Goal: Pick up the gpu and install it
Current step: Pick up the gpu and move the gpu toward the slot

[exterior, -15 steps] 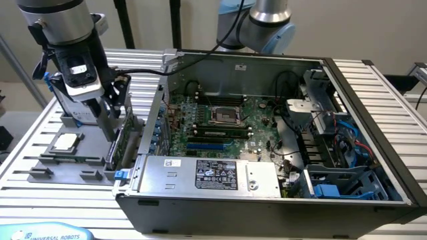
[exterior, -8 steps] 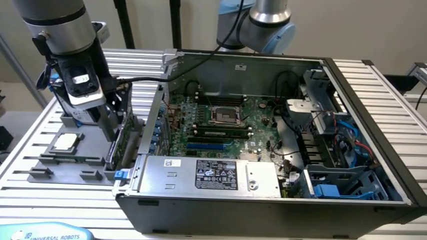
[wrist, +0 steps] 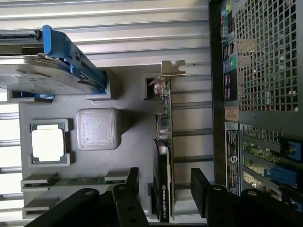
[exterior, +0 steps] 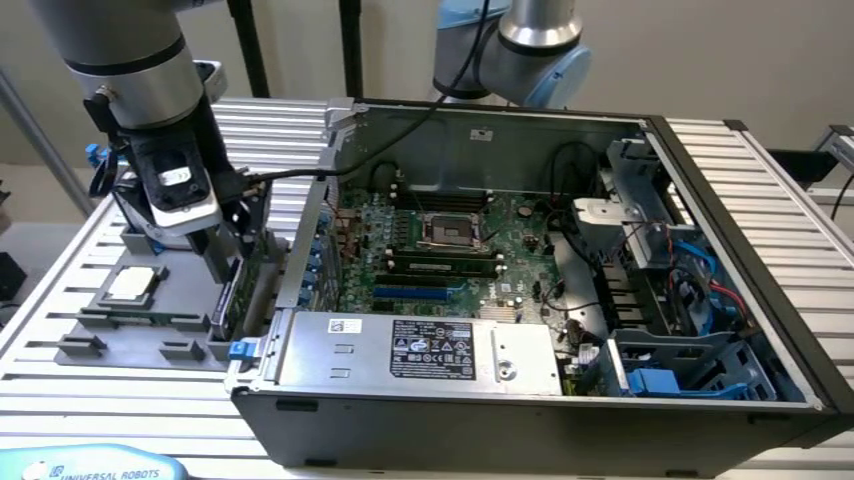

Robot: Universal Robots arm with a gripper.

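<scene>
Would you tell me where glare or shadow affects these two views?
Wrist view: the table slats glare white, and the open gripper is a dark silhouette astride the gpu. Exterior view: even light, with mild shadow inside the computer case.

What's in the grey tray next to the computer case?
The gpu standing on edge, a CPU chip, a memory stick, a hard drive in a blue frame. The jaws cover one end of the tray.

arm (exterior: 140,70) vertical at the exterior view's left | wrist pointed straight down | gripper (wrist: 165,184) low, jaws spread wide, nothing clamped
</scene>
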